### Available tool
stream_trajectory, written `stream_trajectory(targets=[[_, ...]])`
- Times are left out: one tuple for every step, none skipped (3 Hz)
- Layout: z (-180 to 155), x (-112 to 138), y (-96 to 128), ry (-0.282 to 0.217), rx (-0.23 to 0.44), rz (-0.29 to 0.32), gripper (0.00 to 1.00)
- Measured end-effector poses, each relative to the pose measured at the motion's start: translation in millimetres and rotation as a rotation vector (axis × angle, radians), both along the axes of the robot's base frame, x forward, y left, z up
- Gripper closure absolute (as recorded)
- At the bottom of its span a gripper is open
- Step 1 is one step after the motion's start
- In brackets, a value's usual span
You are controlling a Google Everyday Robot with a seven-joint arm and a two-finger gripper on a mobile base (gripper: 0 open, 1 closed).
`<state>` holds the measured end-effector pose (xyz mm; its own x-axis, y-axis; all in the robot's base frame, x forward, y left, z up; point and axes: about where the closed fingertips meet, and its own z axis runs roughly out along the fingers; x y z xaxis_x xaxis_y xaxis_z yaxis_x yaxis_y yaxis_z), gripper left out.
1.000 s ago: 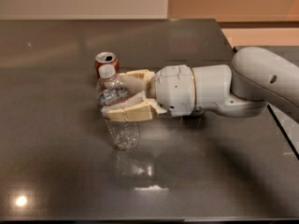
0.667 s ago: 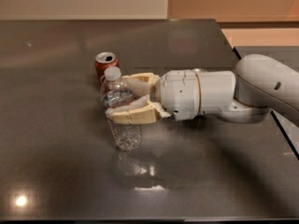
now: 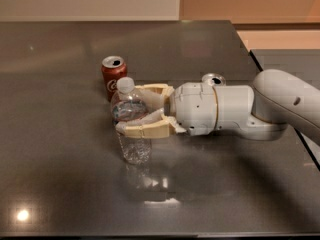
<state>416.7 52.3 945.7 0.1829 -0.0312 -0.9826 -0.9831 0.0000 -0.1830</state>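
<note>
A clear plastic water bottle (image 3: 135, 148) with a white cap stands upright on the dark table (image 3: 60, 184), left of centre. My gripper (image 3: 130, 110) reaches in from the right on a white arm (image 3: 225, 109). Its two tan fingers (image 3: 145, 130) press against the bottle's upper body, one on the near side and one on the far side, so it is shut on the bottle. A red soda can (image 3: 112, 74) stands just behind the bottle, close to the far finger.
The silvery top of another can (image 3: 213, 79) shows behind the arm's wrist. The table's right edge (image 3: 300, 139) runs close under the arm's elbow. Bare dark tabletop lies to the left and in front of the bottle.
The arm and the bottle in its fingers have shifted slightly to the right together. The red can has stayed in place.
</note>
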Motion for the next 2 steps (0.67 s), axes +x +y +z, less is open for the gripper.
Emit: stream_trajectory(targets=[[-3.6,-0.7,-2.8,-0.017,0.029,0.016,0.82],[-6.4,0.1,-5.5,-0.023,0.043,0.023,0.59]])
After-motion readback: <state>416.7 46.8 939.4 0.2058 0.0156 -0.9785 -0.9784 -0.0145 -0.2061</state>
